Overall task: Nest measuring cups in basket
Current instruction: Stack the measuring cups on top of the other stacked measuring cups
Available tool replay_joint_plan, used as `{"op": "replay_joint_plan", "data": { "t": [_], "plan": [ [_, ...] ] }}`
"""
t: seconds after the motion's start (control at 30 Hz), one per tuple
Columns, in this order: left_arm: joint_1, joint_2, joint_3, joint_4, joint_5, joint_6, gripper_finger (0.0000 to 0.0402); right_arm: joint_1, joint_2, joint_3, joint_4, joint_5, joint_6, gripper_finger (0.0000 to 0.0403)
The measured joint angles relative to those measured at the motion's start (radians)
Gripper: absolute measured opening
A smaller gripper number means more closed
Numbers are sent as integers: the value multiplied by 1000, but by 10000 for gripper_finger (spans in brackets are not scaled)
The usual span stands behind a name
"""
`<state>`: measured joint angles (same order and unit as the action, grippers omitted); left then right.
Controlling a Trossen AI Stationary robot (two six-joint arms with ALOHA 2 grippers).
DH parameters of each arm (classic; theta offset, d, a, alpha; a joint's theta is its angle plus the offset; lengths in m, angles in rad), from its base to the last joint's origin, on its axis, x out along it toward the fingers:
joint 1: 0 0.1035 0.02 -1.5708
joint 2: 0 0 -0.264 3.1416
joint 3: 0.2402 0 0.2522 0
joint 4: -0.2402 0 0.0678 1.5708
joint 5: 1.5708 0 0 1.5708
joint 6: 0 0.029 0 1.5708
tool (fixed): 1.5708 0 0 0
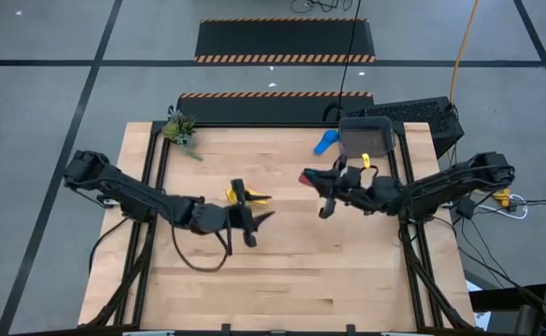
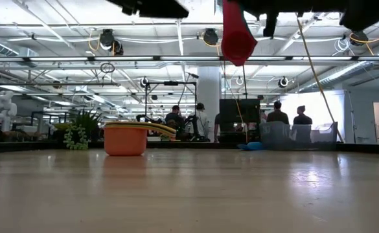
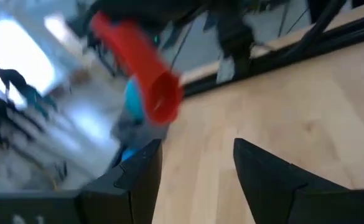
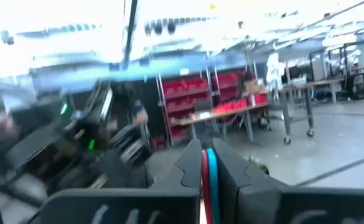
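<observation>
My right gripper point(image 1: 317, 183) is shut on a red measuring cup point(image 2: 236, 32), held high above the table's middle. My left gripper point(image 1: 261, 227) stands open left of it, with nothing between its fingers point(image 3: 138, 180). An orange cup point(image 2: 124, 140) with a yellow one point(image 1: 236, 194) on top stands on its base just beyond my left gripper. A blue cup point(image 1: 324, 142) lies on the table beside the dark grey basket point(image 1: 366, 138) at the far right. A yellow piece point(image 1: 366, 161) shows at the basket's near rim. My right gripper pinches a thin red edge point(image 4: 204, 171) between its two shut fingers, with a light-blue strip point(image 4: 211, 171) right beside it. I cannot tell what the strip belongs to. The red cup point(image 3: 144, 68) hangs tilted below the fingers, its mouth point(image 3: 166, 99) toward my left gripper, lifted clear.
A small green plant point(image 1: 179, 129) stands at the table's far left corner. A black keyboard point(image 1: 413, 112) lies beyond the basket. Bare wood lies along the table's near half point(image 1: 291, 289). People stand in the room behind point(image 2: 276, 116).
</observation>
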<state>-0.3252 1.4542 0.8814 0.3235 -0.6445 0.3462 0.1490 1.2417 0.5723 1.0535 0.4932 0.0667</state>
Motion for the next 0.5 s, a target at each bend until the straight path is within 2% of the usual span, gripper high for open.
{"op": "replay_joint_plan", "data": {
  "t": [0.2,0.37,0.5],
  "plan": [
    [-32,114,0,256,-17,203,235,-7,38,-18,207,2,-1,1],
    [-32,181,0,342,-37,340,273,-6,86,8,378,-29,-30,1],
    [-34,223,0,395,-37,475,305,-7,108,24,428,-53,-24,1]
  ]
}}
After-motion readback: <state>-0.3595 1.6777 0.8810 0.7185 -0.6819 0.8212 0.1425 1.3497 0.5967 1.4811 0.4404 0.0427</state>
